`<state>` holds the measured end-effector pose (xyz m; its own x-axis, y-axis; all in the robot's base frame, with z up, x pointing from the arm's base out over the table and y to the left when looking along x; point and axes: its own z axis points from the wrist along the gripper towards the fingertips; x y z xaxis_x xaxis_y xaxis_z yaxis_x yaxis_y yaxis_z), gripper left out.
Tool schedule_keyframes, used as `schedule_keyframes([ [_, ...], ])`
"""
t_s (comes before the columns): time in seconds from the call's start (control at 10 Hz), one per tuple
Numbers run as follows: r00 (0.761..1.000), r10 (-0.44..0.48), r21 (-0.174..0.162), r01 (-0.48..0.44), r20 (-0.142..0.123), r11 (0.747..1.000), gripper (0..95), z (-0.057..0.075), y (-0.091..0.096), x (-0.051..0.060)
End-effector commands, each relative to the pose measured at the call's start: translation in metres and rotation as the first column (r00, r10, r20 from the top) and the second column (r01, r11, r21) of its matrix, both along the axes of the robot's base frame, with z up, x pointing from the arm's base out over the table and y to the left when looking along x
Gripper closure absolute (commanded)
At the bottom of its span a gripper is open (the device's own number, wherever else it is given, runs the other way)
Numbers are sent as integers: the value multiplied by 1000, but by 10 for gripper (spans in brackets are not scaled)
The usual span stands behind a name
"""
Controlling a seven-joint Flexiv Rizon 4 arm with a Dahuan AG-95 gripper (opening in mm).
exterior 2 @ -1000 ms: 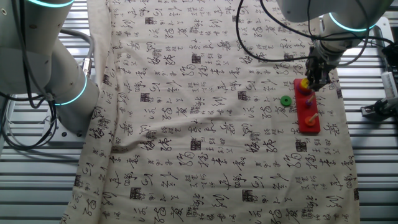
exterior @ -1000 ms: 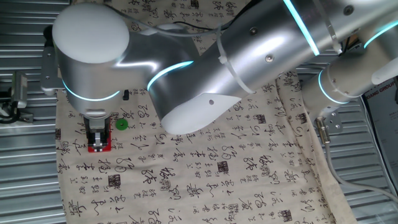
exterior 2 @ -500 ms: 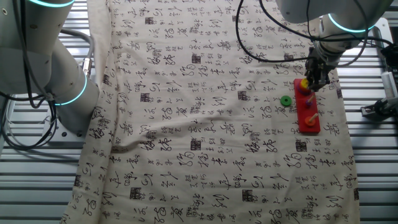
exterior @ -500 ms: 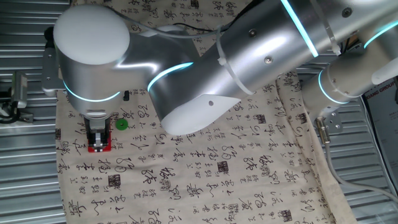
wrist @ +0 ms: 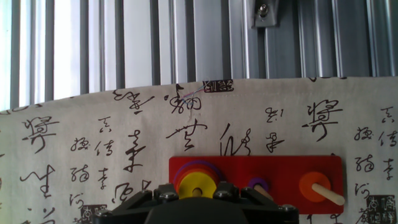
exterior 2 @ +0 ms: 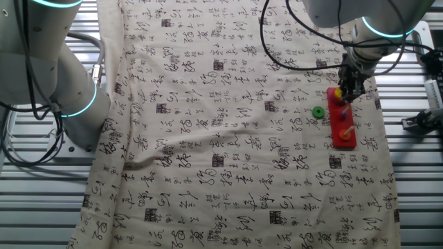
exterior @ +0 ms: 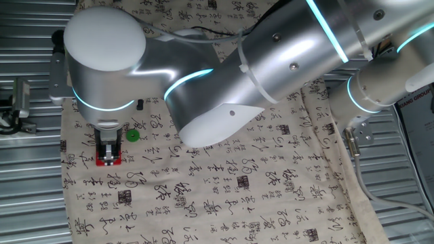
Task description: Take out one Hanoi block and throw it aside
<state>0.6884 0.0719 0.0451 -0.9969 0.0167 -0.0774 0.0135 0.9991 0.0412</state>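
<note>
We see the gripper (exterior 2: 340, 95) has barely shifted, hovering at the yellow Hanoi block (wrist: 197, 187); seemingly not grasped, opening unclear.

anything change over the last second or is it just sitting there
Barely anything. In one fixed view the arm's big joint housing has shifted slightly right. The end effector stays over the yellow Hanoi block at the end of the red peg base; nothing was visibly lifted or let go. The green ring lies in the same spot on the cloth.
</note>
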Motion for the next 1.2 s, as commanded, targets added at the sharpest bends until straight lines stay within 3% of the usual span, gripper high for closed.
schedule_keyframes([
  [0.1, 1000, 0, 1, 0, -1, 1000, 570, -1, 0, 0],
  [1.2, 1000, 4, 1, -4, 1, 1000, 570, -4, -1, 0],
])
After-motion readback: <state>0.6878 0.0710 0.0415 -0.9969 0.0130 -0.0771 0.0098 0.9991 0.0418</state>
